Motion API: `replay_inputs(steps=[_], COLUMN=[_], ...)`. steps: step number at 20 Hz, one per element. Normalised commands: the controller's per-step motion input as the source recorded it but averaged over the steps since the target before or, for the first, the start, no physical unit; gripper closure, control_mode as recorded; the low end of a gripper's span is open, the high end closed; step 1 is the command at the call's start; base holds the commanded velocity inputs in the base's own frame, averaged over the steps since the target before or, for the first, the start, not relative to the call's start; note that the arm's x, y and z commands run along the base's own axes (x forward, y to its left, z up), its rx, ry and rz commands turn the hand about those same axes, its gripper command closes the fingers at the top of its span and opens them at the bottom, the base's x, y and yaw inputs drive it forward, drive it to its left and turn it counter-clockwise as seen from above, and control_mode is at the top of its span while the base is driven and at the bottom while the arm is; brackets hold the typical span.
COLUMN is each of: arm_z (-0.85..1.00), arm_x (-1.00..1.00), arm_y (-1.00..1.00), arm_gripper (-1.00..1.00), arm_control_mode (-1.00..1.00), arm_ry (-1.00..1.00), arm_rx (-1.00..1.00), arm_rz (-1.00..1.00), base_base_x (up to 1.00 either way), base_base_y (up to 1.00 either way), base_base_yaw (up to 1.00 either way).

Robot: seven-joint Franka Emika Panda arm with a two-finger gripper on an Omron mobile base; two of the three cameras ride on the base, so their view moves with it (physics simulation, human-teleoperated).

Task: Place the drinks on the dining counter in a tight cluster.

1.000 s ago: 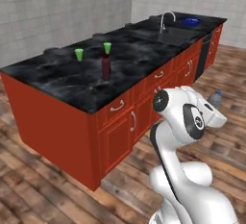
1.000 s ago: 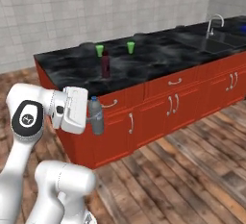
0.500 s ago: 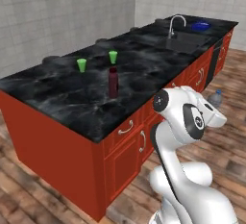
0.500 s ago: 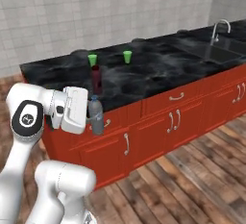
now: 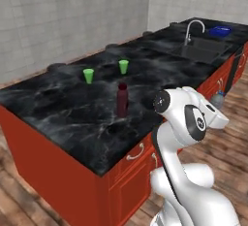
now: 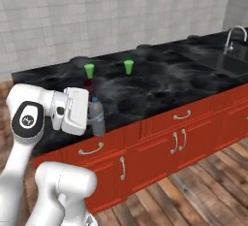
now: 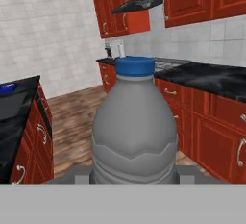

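Hand view is showing a clear bottle with a blue cap, ribbed at its lower body; the claw is pinching it upright, off the desk, beside the front edge; a dark-red bottle is standing on the desk near two green cups.

Dining counter: glossy black stone, grey marble veining. Drawer fronts: red, smooth, satin painted look; handles bright metal. Clear bottle: translucent grey plastic, smooth, moulded ridge; cap matt blue plastic. Dark-red bottle: opaque, slight sheen. Cups: bright green, matt plastic. Faucet: polished metal. Floor: wood planks, visible grain. Wall: pale tiles, matt.
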Motion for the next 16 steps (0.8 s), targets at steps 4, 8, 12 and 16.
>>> replay_inputs(steps=[4,8,12,16], arm_z=[0.0,0.0,0.0,0.0], arm_x=[0.0,0.0,0.0,0.0], arm_y=[0.0,0.0,0.0,0.0], arm_gripper=[1.0,1.0,1.0,1.0], arm_control_mode=[1.0,1.0,1.0,1.0], arm_ry=[0.0,0.0,0.0,0.0], arm_rx=[0.0,0.0,0.0,0.0], arm_rz=[0.0,0.0,0.0,0.0], base_base_x=[0.6,0.44,0.41,0.46], base_base_y=[-0.29,-0.24,-0.16,-0.32], base_base_yaw=[0.26,0.49,0.63,0.36])
